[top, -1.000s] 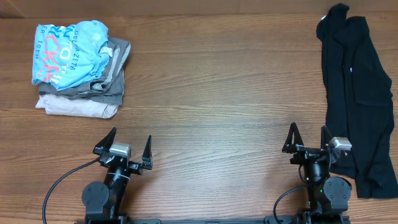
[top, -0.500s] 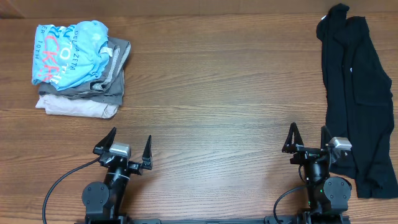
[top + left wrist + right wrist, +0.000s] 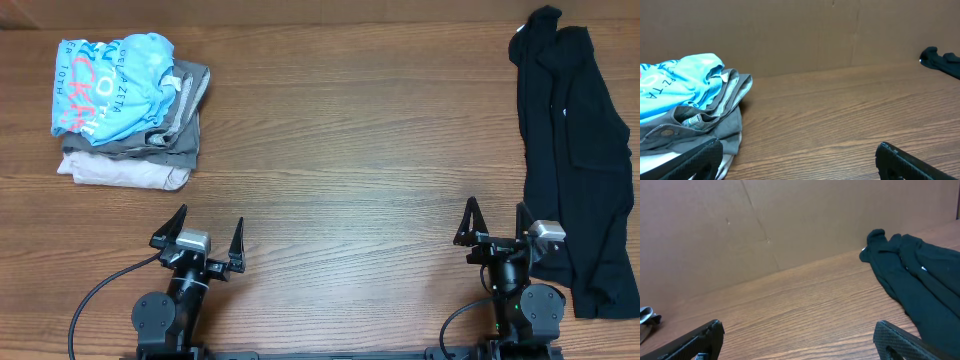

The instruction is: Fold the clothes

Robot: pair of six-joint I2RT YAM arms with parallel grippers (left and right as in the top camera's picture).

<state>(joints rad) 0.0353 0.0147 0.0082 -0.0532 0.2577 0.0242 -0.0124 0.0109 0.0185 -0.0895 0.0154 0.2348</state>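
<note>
The clothes, a sky-blue T-shirt [image 3: 112, 84] with red and white lettering, lie folded on top of a pile at the table's far left; the left wrist view shows the shirt [image 3: 677, 82] at its left edge. My left gripper [image 3: 208, 232] rests near the front edge, well short of the pile, open and holding nothing. Over at the front right, my right gripper [image 3: 496, 220] stands open with only bare wood between its fingers. The left fingers [image 3: 697, 159] and right fingers [image 3: 900, 339] show wide apart in the wrist views.
Grey [image 3: 175, 125] and beige [image 3: 125, 172] folded garments sit under the blue shirt. A long black garment [image 3: 575, 150] lies spread along the right side, its lower end beside my right arm. A brown wall [image 3: 800, 35] backs the wooden table [image 3: 340, 150].
</note>
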